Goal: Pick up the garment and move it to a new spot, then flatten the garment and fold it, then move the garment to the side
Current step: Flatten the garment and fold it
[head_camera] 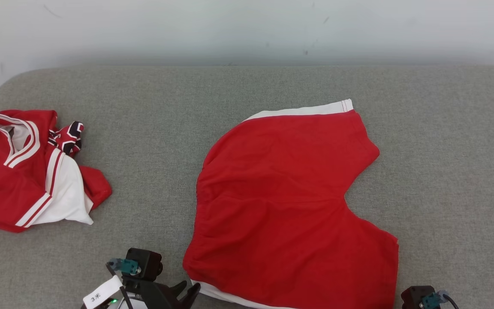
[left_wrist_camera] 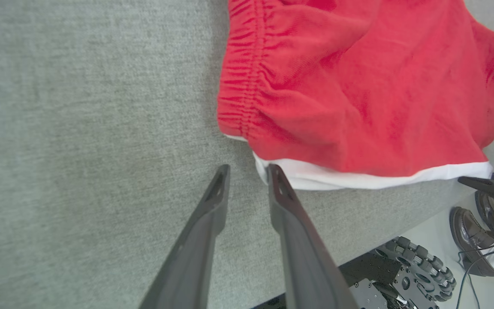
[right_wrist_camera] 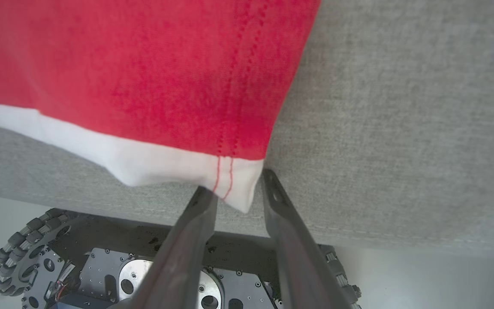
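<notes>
Both jaws parted: your left gripper (left_wrist_camera: 249, 169) sits at the shorts' (head_camera: 281, 193) 7 o'clock corner, and your right gripper (right_wrist_camera: 236, 182) straddles the 5 o'clock corner, likely to flatten.

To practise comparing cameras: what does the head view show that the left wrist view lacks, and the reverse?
Head view: a crumpled red-and-white garment at the left, and the pale wall. Left wrist view: dark shoes and the robot's roller wheel. Shared: the red shorts lying on the grey surface, the left gripper beside their white hem.
</notes>
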